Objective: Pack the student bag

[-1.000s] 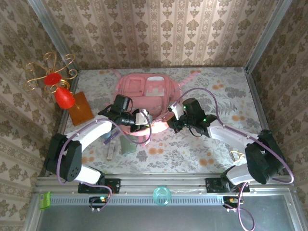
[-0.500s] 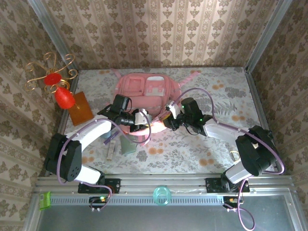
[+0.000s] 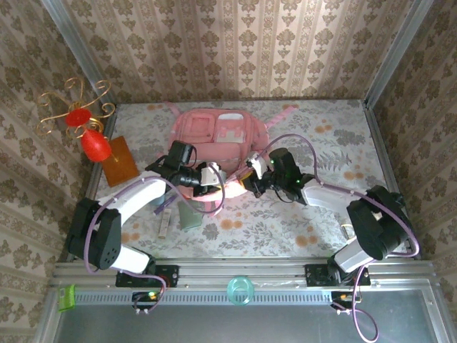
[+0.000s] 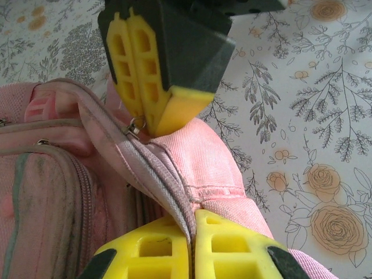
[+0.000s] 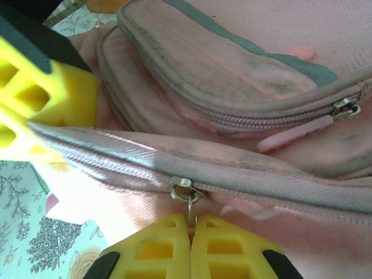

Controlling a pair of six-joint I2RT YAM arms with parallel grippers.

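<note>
Showing a pink student bag (image 3: 218,132) lying flat at the middle of the floral table (image 3: 300,221), toward its far side, with both arms reaching in to its near edge. The two claws meet there, just beside each other, and the rest of the bag lies beyond them, away from the arm bases.

The left claw (image 3: 212,179) is closed narrow, pinching the fabric lip of the bag alongside the zip track (image 5: 261,186). The right claw (image 3: 250,180) is also closed tight, and its wrist camera shows its yellow tips clamped on the small metal zip pull (image 5: 187,199).

The zip track runs as a long band across the bag's near edge, from the left claw's pinch point through the pull and on to the right. The right claw is therefore the one placed to drive the slider, and the left claw anchors the fabric on the track's line. The likely move is a pull along that line, away from the left claw. Whether the zip beside the slider is parted or closed is hard to tell from these angles.
</note>
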